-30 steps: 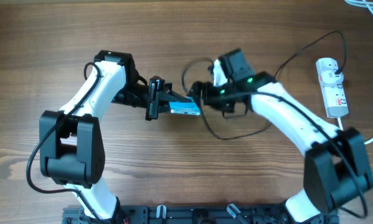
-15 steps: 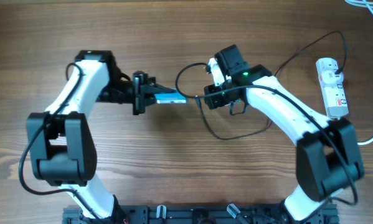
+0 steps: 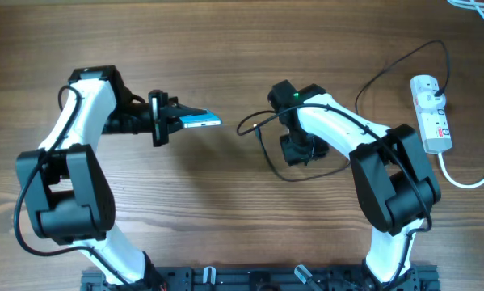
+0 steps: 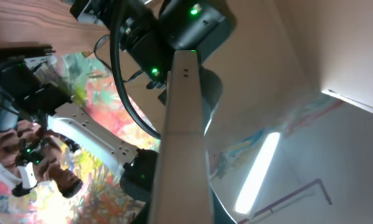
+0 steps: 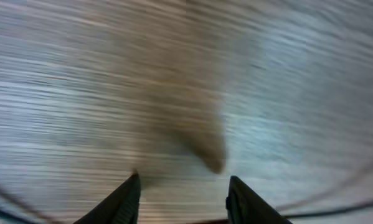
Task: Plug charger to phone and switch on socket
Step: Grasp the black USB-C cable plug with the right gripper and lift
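The phone (image 3: 199, 121), turquoise with a white edge, is held off the table by my left gripper (image 3: 179, 118), which is shut on its left end. The left wrist view shows the phone (image 4: 183, 124) edge-on, running up the frame. The charger (image 3: 286, 179) is a thin black cable looping on the table. Its near loop lies a short way right of the phone, not touching it, and I cannot make out the tip. My right gripper (image 3: 298, 152) points down over that cable, and in the right wrist view my right gripper (image 5: 183, 178) is open above blurred wood. The socket (image 3: 431, 113) lies far right.
A thick white lead (image 3: 468, 182) curves from the socket along the right table edge. The black cable arcs up from the table's middle to the socket's top end. Both arm bases stand at the front edge.
My left arm has drawn the phone leftward, away from the right arm. My right gripper has left the phone's end, swung back to the right and down, and its fingers have narrowed.
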Controlling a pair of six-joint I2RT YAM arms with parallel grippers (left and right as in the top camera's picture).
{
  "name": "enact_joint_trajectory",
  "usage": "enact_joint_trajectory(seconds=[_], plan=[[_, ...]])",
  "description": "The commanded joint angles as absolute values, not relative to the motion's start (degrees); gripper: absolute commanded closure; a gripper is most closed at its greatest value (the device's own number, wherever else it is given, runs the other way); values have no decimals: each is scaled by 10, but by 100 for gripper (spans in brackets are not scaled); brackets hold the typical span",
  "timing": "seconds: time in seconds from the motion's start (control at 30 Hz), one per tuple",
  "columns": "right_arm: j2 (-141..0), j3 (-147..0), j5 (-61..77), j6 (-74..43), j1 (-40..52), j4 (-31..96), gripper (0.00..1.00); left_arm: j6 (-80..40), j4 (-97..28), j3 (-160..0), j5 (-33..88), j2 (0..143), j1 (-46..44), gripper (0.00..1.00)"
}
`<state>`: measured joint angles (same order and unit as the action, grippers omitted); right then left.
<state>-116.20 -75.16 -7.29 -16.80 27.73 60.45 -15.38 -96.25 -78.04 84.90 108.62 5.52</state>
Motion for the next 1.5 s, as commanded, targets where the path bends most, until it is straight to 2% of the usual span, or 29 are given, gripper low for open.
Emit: enact_joint_trajectory(seconds=[0.0, 0.03, 0.17, 0.27, 0.37, 0.5, 0.6, 0.63, 0.8, 0.9, 0.93, 1.03, 1.1, 1.13, 1.2, 1.23, 1.27, 1.37, 1.47], plan=[[-1224, -712, -151, -195, 275, 568, 40, -157, -966, -780, 858, 1076, 89, 96], [-1224, -716, -137, -189, 275, 552, 36, -159, -966, -780, 858, 1076, 98, 96], [-1224, -799, -44, -119, 275, 529, 36, -159, -966, -780, 858, 1076, 131, 96], [-1224, -868, -8, -110, 275, 521, 45, -159, -966, -780, 854, 1076, 147, 96], [-1224, -867, 168, -45, 279, 494, 57, -159, -966, -780, 854, 1076, 151, 96], [-1224, -830, 127, -58, 290, 451, 58, -159, -965, -780, 832, 1076, 151, 96], [-1224, -830, 64, -90, 290, 409, 72, -175, -965, -780, 829, 1076, 151, 96], [-1224, -834, 67, -89, 291, 400, 80, -187, -965, -780, 828, 1076, 151, 96], [-1224, -785, 55, -100, 319, 436, 83, -204, -965, -780, 827, 1076, 151, 96], [-1224, -729, -124, -149, 315, 489, 83, -204, -965, -780, 827, 1076, 151, 96], [-1224, -709, -142, -158, 306, 497, 80, -204, -965, -780, 827, 1076, 151, 96], [-1224, -701, -84, -154, 295, 435, 51, -215, -965, -780, 826, 1076, 152, 96], [-1224, -701, -82, -150, 295, 402, 44, -232, -965, -780, 828, 1076, 154, 96], [-1224, -701, -76, -150, 295, 397, 44, -232, -965, -780, 828, 1076, 156, 96], [-1224, -701, -40, -150, 295, 397, 57, -232, -965, -780, 820, 1076, 157, 96], [-1224, -701, -9, -154, 295, 405, 69, -232, -965, -780, 814, 1076, 157, 96], [-1224, -701, 6, -169, 295, 415, 75, -232, -965, -780, 812, 1076, 157, 96], [-1224, -701, 5, -197, 295, 425, 80, -232, -965, -780, 811, 1076, 157, 96], [-1224, -701, 5, -197, 295, 439, 82, -232, -965, -780, 811, 1076, 157, 96]])
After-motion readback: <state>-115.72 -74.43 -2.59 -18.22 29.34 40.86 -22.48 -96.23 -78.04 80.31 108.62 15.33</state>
